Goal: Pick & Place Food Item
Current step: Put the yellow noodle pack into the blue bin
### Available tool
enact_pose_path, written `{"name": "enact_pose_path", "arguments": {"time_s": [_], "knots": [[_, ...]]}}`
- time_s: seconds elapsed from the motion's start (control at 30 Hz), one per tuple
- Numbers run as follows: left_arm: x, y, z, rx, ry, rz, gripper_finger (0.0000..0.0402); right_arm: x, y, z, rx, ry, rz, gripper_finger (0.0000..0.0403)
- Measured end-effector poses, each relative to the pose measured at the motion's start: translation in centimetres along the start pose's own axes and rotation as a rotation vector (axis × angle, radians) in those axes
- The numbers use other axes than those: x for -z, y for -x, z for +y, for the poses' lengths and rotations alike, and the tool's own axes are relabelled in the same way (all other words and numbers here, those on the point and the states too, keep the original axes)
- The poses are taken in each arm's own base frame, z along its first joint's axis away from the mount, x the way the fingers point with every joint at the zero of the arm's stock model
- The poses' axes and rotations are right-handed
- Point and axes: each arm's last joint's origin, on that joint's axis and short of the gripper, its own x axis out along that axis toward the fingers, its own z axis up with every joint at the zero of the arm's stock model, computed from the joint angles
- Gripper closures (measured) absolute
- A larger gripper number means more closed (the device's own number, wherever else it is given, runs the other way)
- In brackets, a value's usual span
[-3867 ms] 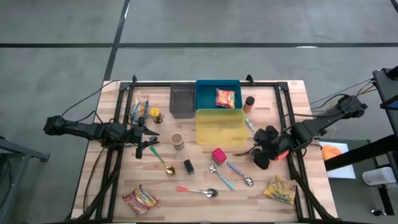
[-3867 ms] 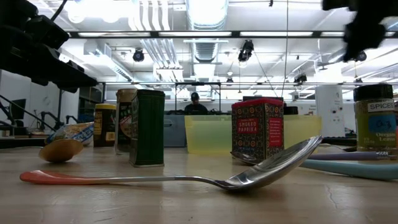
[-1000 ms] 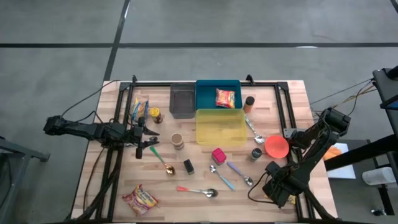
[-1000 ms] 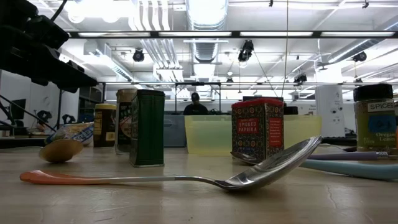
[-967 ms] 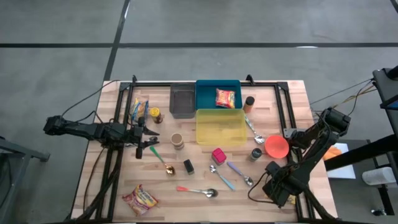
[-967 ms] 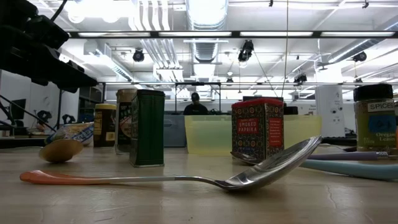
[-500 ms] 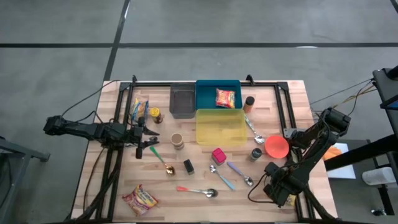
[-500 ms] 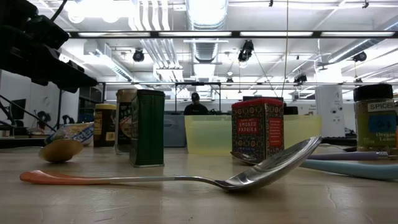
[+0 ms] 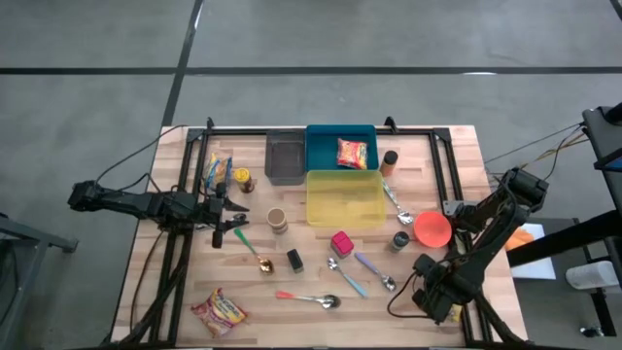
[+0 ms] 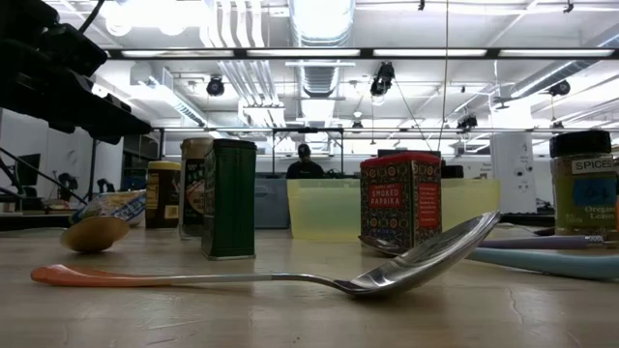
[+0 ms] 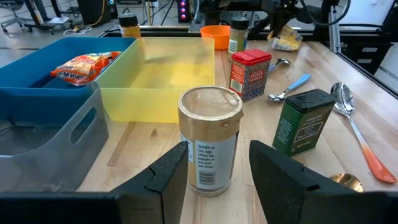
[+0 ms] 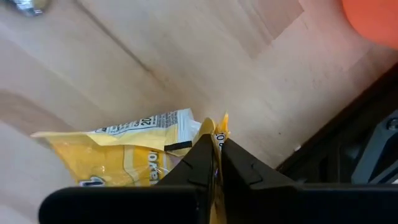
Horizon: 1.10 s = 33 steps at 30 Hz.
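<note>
— Pinching anything, the right gripper (image 12: 214, 152)?
— Yes: fingers pressed together on the yellow snack packet's (image 12: 134, 158) edge, at the table's (image 12: 124, 68) near right corner. Left gripper (image 11: 217, 168) waits, jaws spread

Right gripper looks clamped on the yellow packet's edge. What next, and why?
Probably lift straight up a little. The right gripper is shut on the yellow packet, which lies on the table; a short lift would test the pinch before carrying it.
</note>
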Motion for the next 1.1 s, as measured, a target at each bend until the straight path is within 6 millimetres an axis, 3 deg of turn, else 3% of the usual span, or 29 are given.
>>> {"name": "enact_pose_path", "arguments": {"time_s": [0.27, 0.77, 1.1], "knots": [[0.0, 0.0, 0.0, 0.000, 0.000, 0.000, 0.0229, 0.2, 1.6, 0.7, -0.040, 0.055, -0.007, 0.0390], [0.0, 0.0, 0.0, 0.000, 0.000, 0.000, 0.0229, -0.2, 4.7, 0.9, -0.029, 0.133, -0.231, 0.0390], [0.0, 0.0, 0.0, 0.000, 0.000, 0.000, 0.0228, -0.1, 8.5, 2.5, -0.175, 0.284, -0.478, 0.0390]]}}
